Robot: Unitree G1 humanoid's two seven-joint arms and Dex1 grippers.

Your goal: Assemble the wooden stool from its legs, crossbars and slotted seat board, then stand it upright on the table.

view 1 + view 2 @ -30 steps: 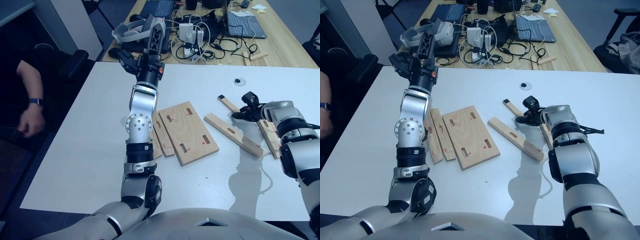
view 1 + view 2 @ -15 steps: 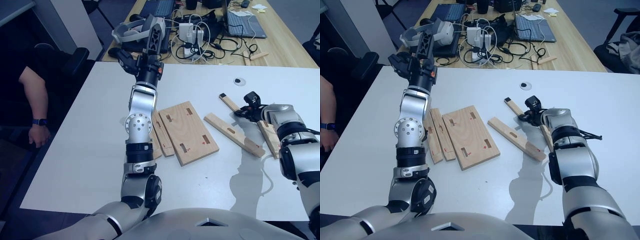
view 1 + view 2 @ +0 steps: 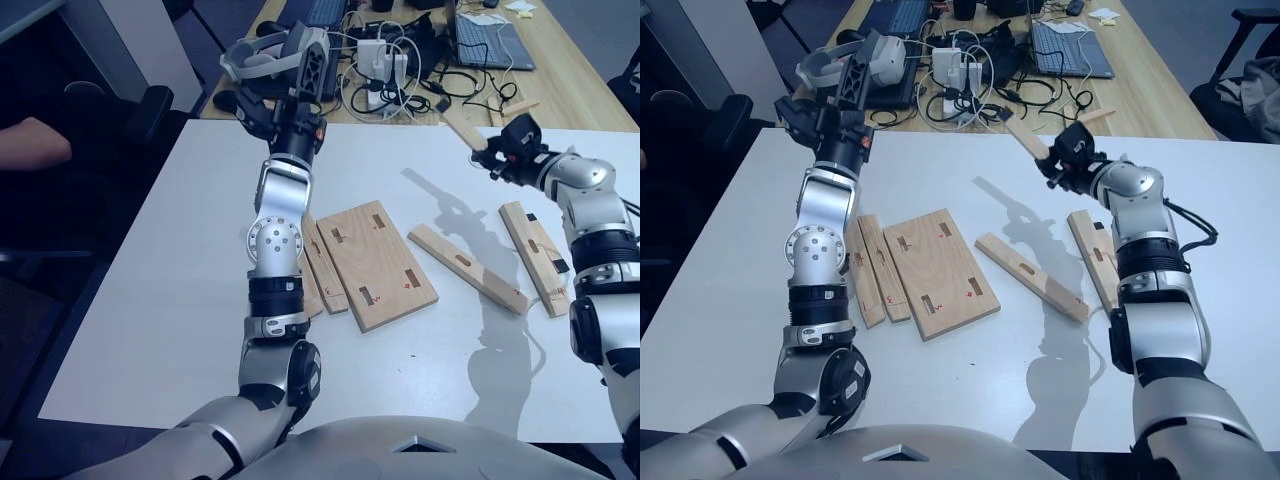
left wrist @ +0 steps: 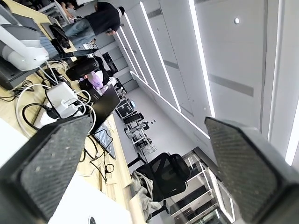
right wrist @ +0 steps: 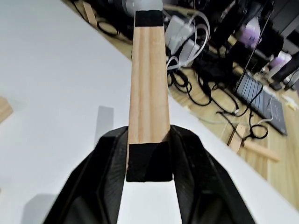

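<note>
While the right gripper (image 3: 500, 150) clamps one black-tipped end of a crossbar (image 3: 462, 128) above the far right of the table (image 3: 180, 250), the stick's long axis runs away from the fingers toward the far left. Its free end is tilted up and aimed at the cable-strewn desk (image 3: 560, 70) beyond the table's far edge. Seen from the right wrist, the crossbar juts straight out ahead of the jaws. They are closed snugly on its two sides, with the near black tip seated between them. The crossbar hangs in the air, touching nothing but the gripper, and its shadow falls on the tabletop to its left.

Near the middle of the table the seat board (image 3: 378, 265) lies flat, slots up, its long axis running from far left to near right. Two slats (image 3: 885, 268) lie side by side just left of it, parallel to it. To its right, apart from it, a plank (image 3: 465, 268) lies on the same diagonal. A second plank (image 3: 535, 258) lies farther right, running near to far, under the right arm.

At the far left edge of the table, the left gripper (image 3: 276, 88) tops an upright arm. Its fingers (image 4: 51, 163) are spread wide with nothing between them.
</note>
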